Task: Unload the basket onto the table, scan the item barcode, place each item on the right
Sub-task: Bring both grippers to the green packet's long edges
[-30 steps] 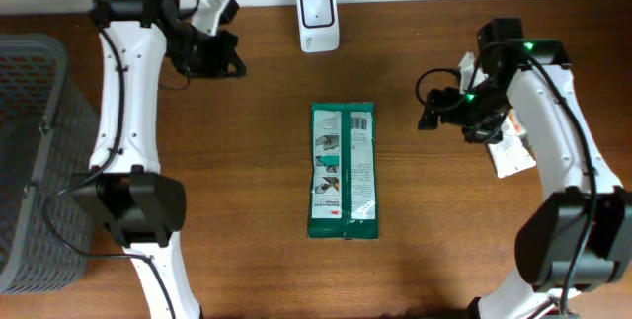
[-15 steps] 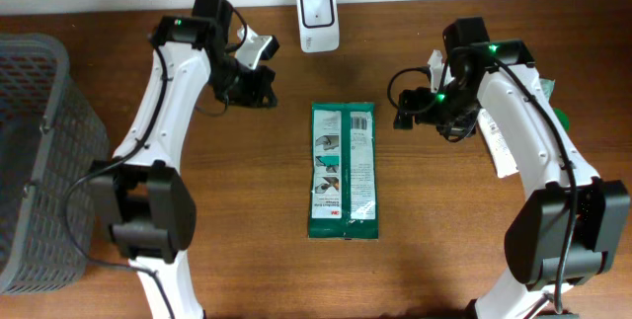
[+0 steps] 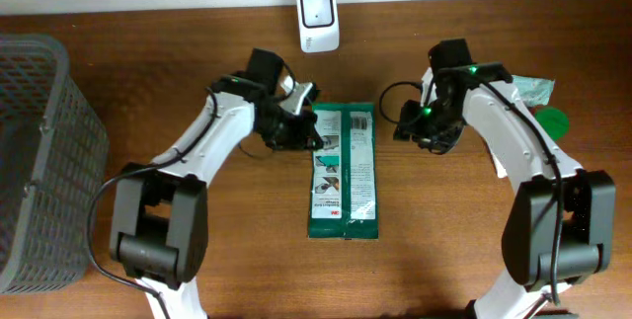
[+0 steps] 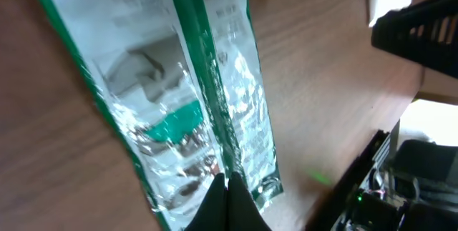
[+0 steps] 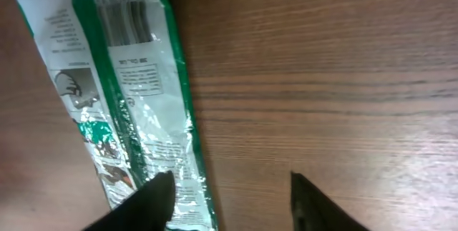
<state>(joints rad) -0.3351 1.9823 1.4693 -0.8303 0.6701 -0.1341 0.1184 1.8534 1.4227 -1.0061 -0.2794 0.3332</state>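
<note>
A long green and silver packet (image 3: 344, 171) lies flat mid-table, its barcode (image 3: 361, 121) facing up at the far end. The white scanner (image 3: 318, 20) stands at the back edge. My left gripper (image 3: 308, 133) is shut and empty, its tips at the packet's upper left edge; in the left wrist view the closed tips (image 4: 227, 182) sit over the foil packet (image 4: 164, 95). My right gripper (image 3: 403, 123) hovers just right of the packet's far end. In the right wrist view it (image 5: 230, 187) stands open, with the packet's (image 5: 122, 95) right edge near its left finger and the barcode (image 5: 127, 20) ahead.
A grey mesh basket (image 3: 39, 161) fills the left side. Behind the right arm lie a clear wrapped item (image 3: 531, 90), a green round object (image 3: 549, 121) and a white packet (image 3: 504, 161).
Both arms have swung inward to the packet. The left gripper came from the far left back to the packet's left edge; the right gripper moved left towards its far end.
</note>
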